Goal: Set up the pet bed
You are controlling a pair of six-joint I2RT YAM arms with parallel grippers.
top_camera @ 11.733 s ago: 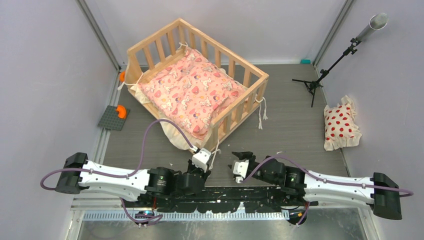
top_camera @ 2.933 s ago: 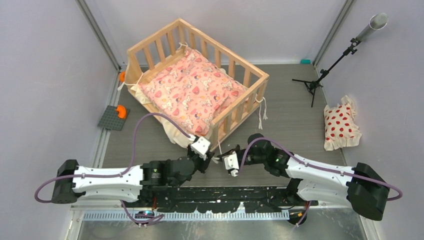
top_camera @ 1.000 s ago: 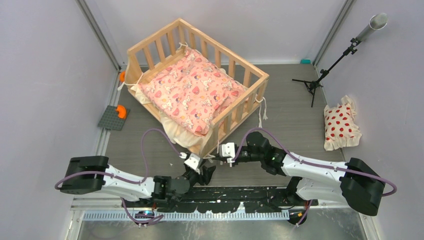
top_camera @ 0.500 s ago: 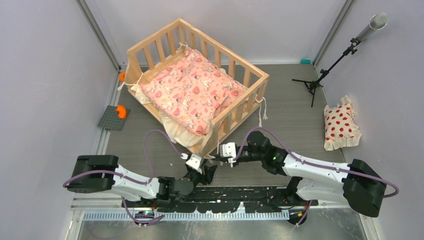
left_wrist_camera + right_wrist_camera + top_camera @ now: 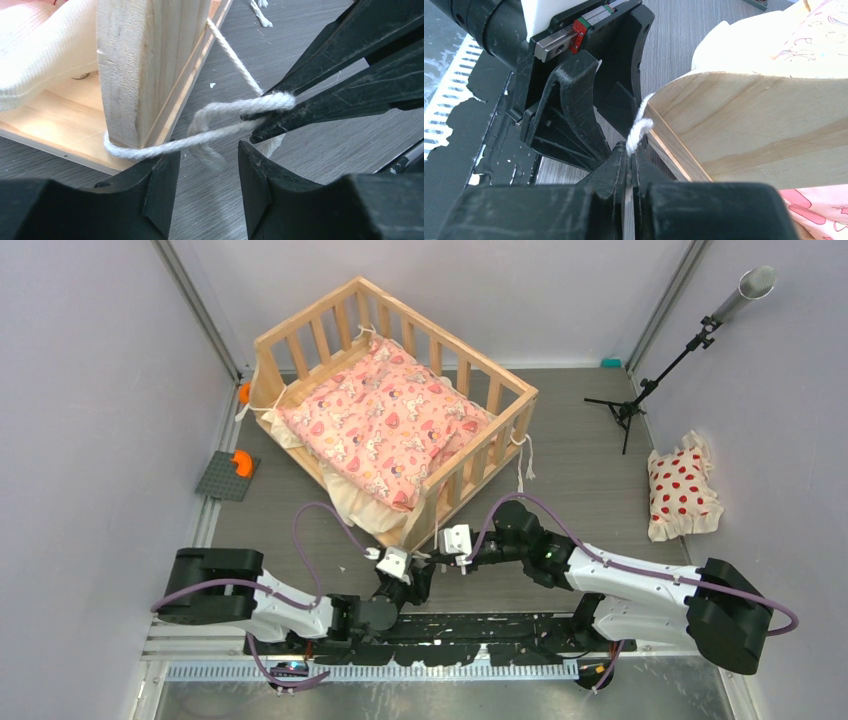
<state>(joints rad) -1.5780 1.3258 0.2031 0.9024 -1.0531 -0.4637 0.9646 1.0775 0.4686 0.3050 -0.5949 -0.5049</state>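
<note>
Left claw [image 5: 209,156] spread, empty, the tie [image 5: 225,106] between its open fingers; bed [image 5: 447,339] stands ahead, its near corner post [image 5: 135,70] at the claws, tie looped round it; right claw [image 5: 252,125] pinches the tie; best hold it taut while the left takes its free end.

No lettering, labels or numbers can be read (any view)
</note>
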